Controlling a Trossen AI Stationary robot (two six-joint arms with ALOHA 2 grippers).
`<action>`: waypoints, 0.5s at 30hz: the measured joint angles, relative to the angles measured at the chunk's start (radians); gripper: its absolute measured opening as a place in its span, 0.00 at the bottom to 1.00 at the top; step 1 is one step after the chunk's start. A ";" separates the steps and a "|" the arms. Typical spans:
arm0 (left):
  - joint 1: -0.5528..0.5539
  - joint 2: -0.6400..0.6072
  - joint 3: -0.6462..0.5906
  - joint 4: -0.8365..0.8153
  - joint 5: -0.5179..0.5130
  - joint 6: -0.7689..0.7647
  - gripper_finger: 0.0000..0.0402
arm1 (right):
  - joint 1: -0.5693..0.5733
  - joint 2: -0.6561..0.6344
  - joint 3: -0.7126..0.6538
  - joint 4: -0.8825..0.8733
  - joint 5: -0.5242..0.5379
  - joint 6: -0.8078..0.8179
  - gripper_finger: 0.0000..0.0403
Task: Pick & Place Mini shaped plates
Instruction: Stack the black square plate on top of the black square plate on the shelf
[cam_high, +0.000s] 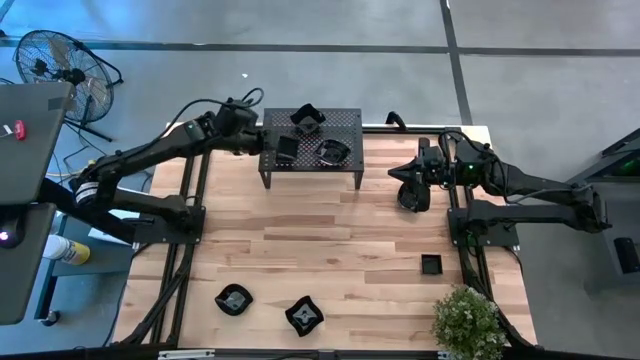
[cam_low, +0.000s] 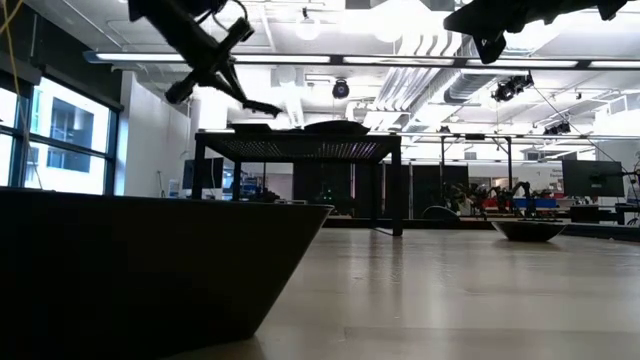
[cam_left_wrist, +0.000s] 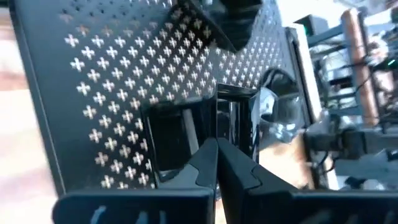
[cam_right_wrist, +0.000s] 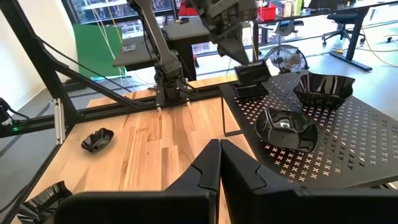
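My left gripper (cam_high: 268, 141) is shut on a small square black plate (cam_high: 287, 148) over the left end of the perforated rack (cam_high: 345, 120). Three more mini plates sit by their bases on the rack top: a deep square one (cam_high: 306, 118), a wavy-rimmed one (cam_high: 333, 151) and a small square one beneath the held plate. Four others lie on the table: two near the front edge (cam_high: 234, 298) (cam_high: 304, 316), one below the right gripper and a small square one (cam_high: 431, 265) at the right. My right gripper (cam_high: 410, 192) is shut and empty, in the air right of the rack. My left gripper pinches the square plate by its rim (cam_left_wrist: 214, 134) on the side facing the arm, between the two fingers. The fingers come slanting down from the table's left. In the low view the plate (cam_low: 265, 105) stands roughly level, a little above the rack top.
A potted plant (cam_high: 467, 320) stands at the table's front right corner. One plate (cam_low: 150, 270) sits close to the low camera and blocks its left half. Bare wood lies between the rack and the front plates. A fan (cam_high: 60, 65) stands on the floor off the table.
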 joint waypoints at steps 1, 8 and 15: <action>0.008 -0.005 -0.016 0.034 0.007 -0.011 0.00 | 0.000 0.000 0.000 0.000 0.000 0.000 0.00; 0.020 -0.007 -0.085 0.131 0.031 -0.064 0.00 | 0.000 0.000 0.000 0.001 0.001 0.002 0.01; 0.017 -0.007 -0.104 0.135 0.029 -0.083 0.00 | 0.000 0.000 0.000 0.002 0.017 0.000 0.01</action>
